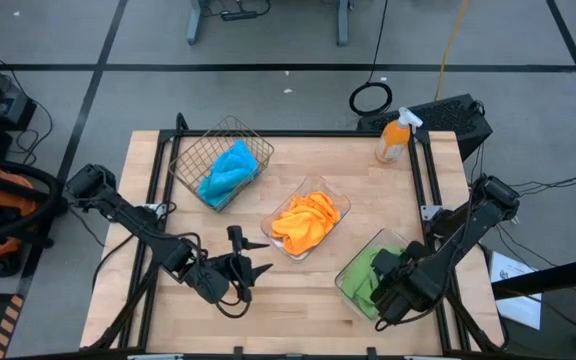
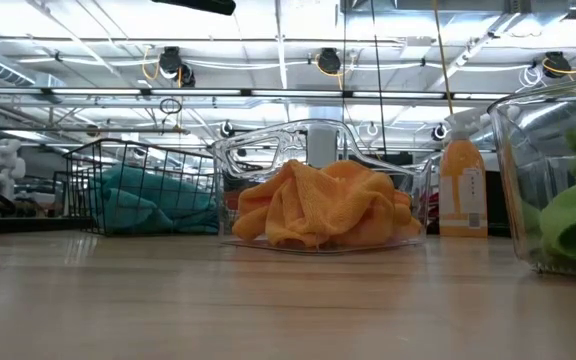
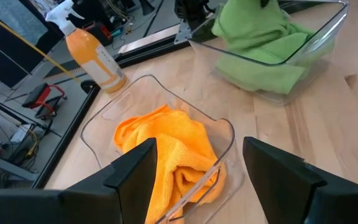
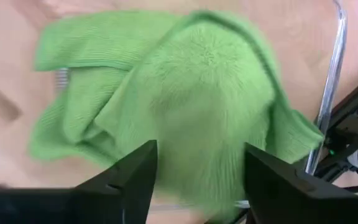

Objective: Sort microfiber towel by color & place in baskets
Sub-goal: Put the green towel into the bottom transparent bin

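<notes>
Room: we see bare table (image 1: 298, 290) in front | left gripper (image 1: 251, 270) raised there, fingers apart, empty | right gripper (image 4: 197, 180) over the green towels (image 1: 368, 272) in the right tray (image 1: 353, 295), fingers apart, holding nothing | orange towels (image 1: 306, 222) in middle tray (image 1: 336, 197) | blue towels (image 1: 228, 172) in wire basket (image 1: 193, 150).

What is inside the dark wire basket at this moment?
The wire basket holds bright blue microfiber cloth, bunched in a heap. Whether it is one cloth or two cannot be seen, because the folds cover each other, and the basket floor under the heap is hidden.
</notes>
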